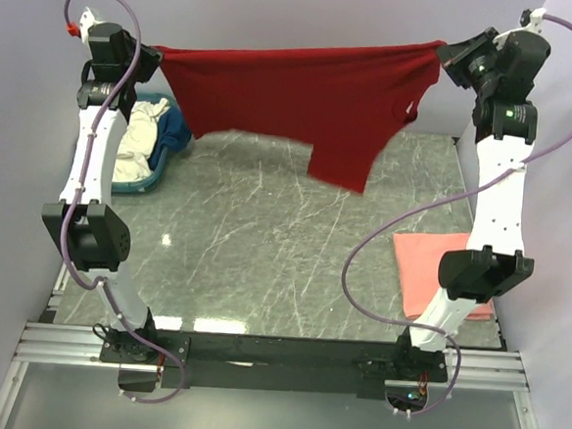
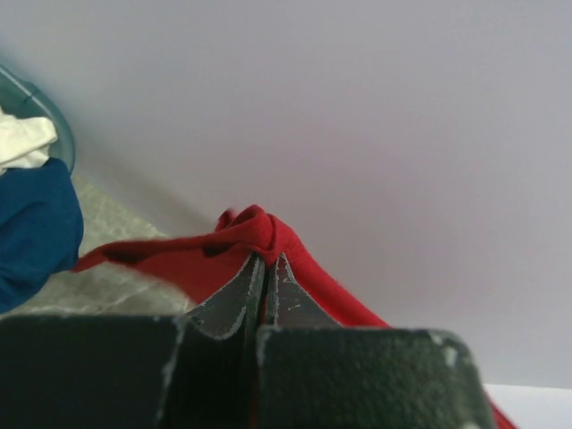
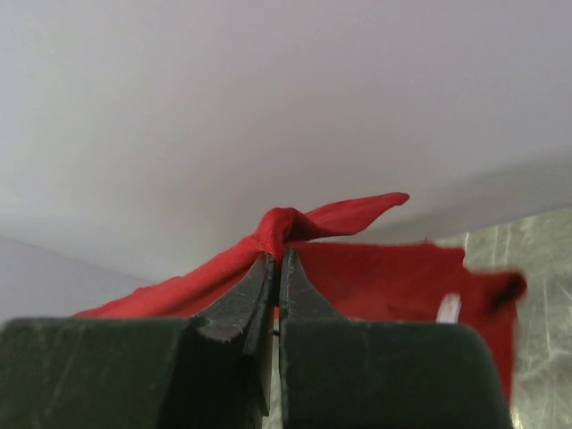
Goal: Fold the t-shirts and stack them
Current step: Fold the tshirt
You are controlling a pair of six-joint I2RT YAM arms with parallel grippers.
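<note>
From above, the left arm (image 1: 91,167) and the right arm (image 1: 499,190) both reached up toward 12 o'clock. The red shirt (image 1: 304,93) hung stretched in the air between them over the far part of the tabletop (image 1: 264,242). The left jaws were pinched shut on its corner at 10 o'clock and the right jaws were shut on its corner at 2 o'clock, and its lowest part drooped right of centre. A pink shirt (image 1: 422,263) lay flat on the tabletop at 4 o'clock, partly behind the right arm. A teal basket (image 1: 136,182) sat at 9 o'clock behind the left arm, holding a white shirt (image 1: 139,136) and a blue shirt (image 1: 179,129). In the left wrist view, the jaws were pressed together with a bunch of red cloth nipped at their tips. The blue shirt lay at 9 o'clock, with the white one and the basket rim above it at 10 o'clock. In the right wrist view, the jaws were likewise closed on a gathered knot of red cloth. One pointed end stuck out toward 2 o'clock and the rest spread toward 4 o'clock, where a small white label (image 3: 447,308) showed.
</note>
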